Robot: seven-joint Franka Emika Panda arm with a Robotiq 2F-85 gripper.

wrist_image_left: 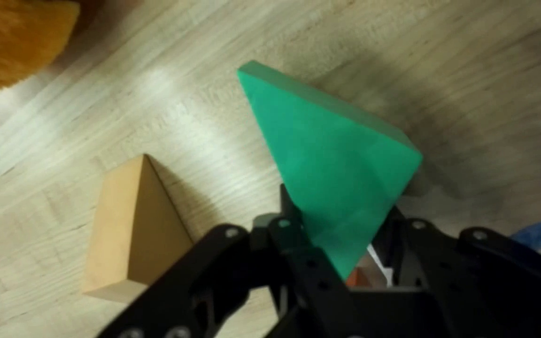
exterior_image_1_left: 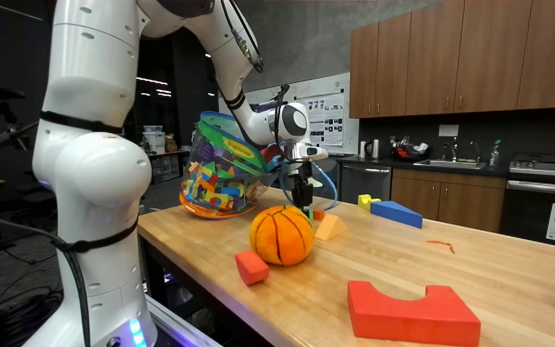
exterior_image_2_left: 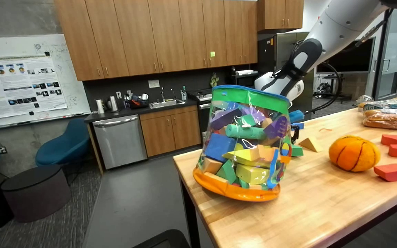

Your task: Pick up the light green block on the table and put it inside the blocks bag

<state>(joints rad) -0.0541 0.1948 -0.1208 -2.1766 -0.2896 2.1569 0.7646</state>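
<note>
The green block (wrist_image_left: 331,150) is a flat wedge. In the wrist view it lies between the two black fingers of my gripper (wrist_image_left: 341,206), which touch its sides near a corner. It partly hides the fingertips. The block also shows low by the fingers in both exterior views (exterior_image_1_left: 311,214) (exterior_image_2_left: 297,151). My gripper (exterior_image_1_left: 303,206) points down at table height; I cannot tell whether the block is lifted. The wooden table (exterior_image_1_left: 186,229) lies below. The clear blocks bag (exterior_image_1_left: 219,179), full of coloured blocks, stands tilted beside the arm, its blue-rimmed top high (exterior_image_2_left: 246,137).
An orange ball (exterior_image_1_left: 282,236), a tan wedge (exterior_image_1_left: 331,227) and a small orange block (exterior_image_1_left: 318,215) are close to the gripper. A blue strap (exterior_image_1_left: 331,185) loops behind it. Farther off are a blue wedge (exterior_image_1_left: 395,213), a yellow block (exterior_image_1_left: 367,201) and red blocks (exterior_image_1_left: 252,266) (exterior_image_1_left: 412,313).
</note>
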